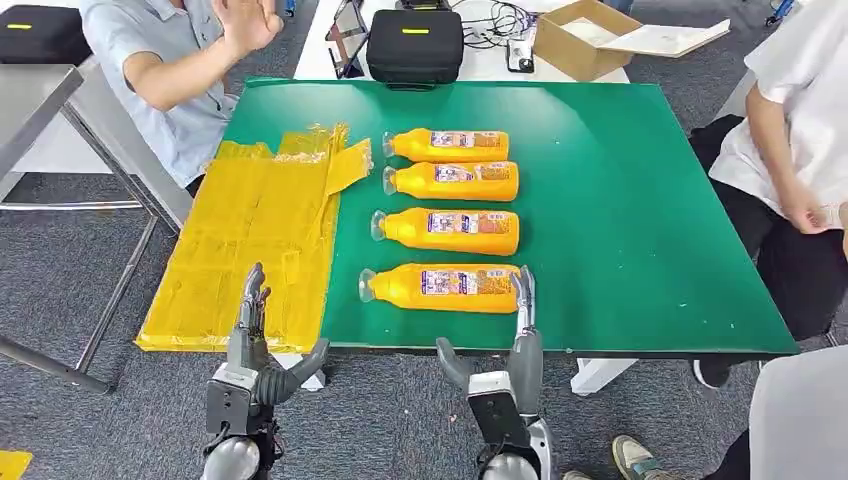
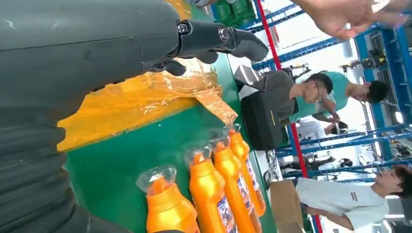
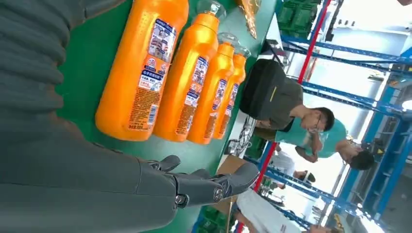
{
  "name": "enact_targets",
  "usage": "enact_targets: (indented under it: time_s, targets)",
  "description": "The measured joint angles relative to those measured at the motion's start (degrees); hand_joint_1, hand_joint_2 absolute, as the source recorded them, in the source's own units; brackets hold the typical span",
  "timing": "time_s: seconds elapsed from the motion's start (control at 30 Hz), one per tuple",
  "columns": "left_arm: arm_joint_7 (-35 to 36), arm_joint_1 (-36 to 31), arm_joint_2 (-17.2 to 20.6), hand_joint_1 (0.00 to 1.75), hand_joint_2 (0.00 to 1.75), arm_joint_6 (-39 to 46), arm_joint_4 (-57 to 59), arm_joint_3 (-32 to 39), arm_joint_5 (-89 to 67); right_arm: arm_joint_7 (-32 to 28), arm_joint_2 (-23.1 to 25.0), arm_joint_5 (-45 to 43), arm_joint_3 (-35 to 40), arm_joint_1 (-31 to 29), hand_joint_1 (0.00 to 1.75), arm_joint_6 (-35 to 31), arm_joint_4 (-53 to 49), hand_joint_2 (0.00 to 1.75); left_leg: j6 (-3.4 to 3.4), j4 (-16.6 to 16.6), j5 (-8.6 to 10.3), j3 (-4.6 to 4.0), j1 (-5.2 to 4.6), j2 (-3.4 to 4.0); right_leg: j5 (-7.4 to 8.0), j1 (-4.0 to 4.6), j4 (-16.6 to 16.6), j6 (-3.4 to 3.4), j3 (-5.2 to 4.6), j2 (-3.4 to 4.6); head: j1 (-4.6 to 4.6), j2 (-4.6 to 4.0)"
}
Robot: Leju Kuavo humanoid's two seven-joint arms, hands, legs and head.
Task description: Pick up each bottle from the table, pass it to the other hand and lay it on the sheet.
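Several orange bottles lie in a column on the green table (image 1: 620, 200), caps pointing left. The nearest bottle (image 1: 445, 287) (image 3: 141, 73) (image 2: 167, 211) lies by the front edge, another (image 1: 450, 230) behind it, and two farther ones (image 1: 455, 181) beyond. The yellow sheet (image 1: 255, 245) (image 2: 136, 97) covers the table's left side. My right hand (image 1: 515, 350) (image 3: 194, 182) stands open at the front edge, fingertips just right of the nearest bottle's base, holding nothing. My left hand (image 1: 255, 345) (image 2: 204, 41) is open over the sheet's near edge, empty.
A person in a blue shirt (image 1: 170, 70) sits at the far left with a raised hand. Another person in white (image 1: 790, 150) sits at the right edge. A black case (image 1: 415, 45) and a cardboard box (image 1: 585, 35) rest on the white table behind.
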Motion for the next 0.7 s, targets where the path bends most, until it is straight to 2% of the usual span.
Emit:
enact_targets:
  time_s: [0.37, 0.7]
  targets:
    - [-0.4, 0.7, 0.0, 0.00, 1.75, -0.6, 0.2, -0.1, -0.8, 1.9, -0.8, 3.5, -0.5, 0.0, 0.00, -1.4, 0.0, 1.75, 0.00, 0.0, 0.00, 0.00, 0.00, 0.00, 0.00, 0.00, 0.0, 0.00, -0.01, 0.00, 0.00, 0.00]
    - [-0.5, 1.2, -0.1, 0.00, 1.75, 0.1, 0.5, -2.7, -1.2, 2.4, -1.9, 5.2, -1.9, -0.1, 0.00, 0.4, 0.0, 1.75, 0.01, 0.0, -0.01, 0.00, 0.00, 0.00, 0.00, 0.00, 0.0, 0.00, -0.01, 0.00, 0.00, 0.00]
